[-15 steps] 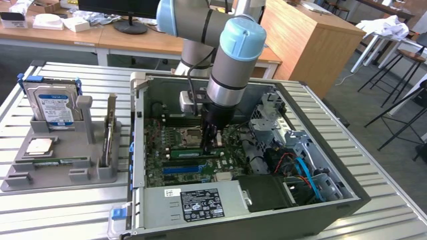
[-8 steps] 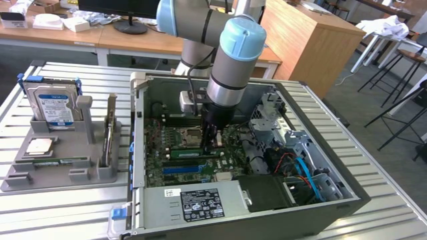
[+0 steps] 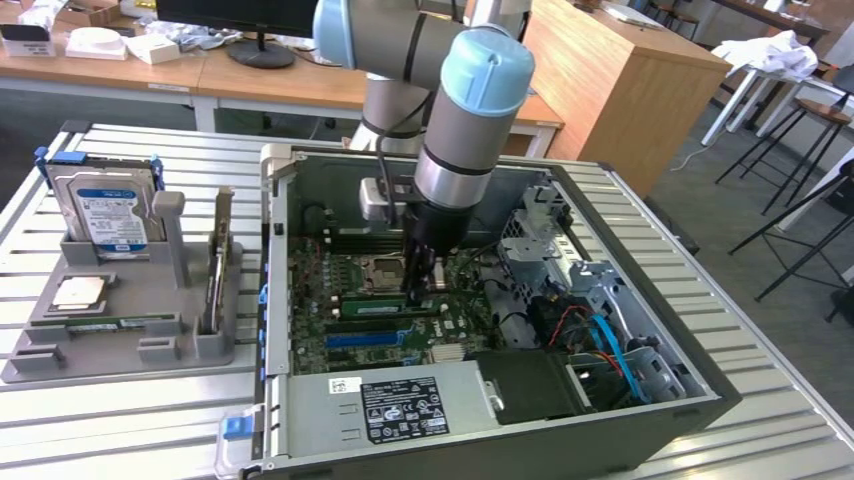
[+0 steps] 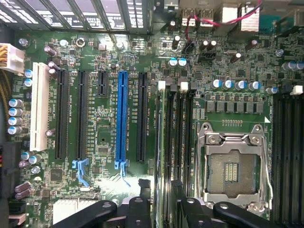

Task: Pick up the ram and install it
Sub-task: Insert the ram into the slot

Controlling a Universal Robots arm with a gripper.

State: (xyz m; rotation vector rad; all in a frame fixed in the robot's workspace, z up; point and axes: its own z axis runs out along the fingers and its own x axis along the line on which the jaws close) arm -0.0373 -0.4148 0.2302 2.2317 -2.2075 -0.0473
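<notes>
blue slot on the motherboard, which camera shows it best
The wrist view: the blue slot runs full length, seen face-on, with its blue latch at one end and black slots either side. The exterior view shows the slot as a short blue strip, at a slant, deep inside the computer case.

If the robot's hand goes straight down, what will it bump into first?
Most likely the black memory slots on the motherboard, beside the processor socket; the hand points straight down at them. How near it is, I can't tell.
</notes>
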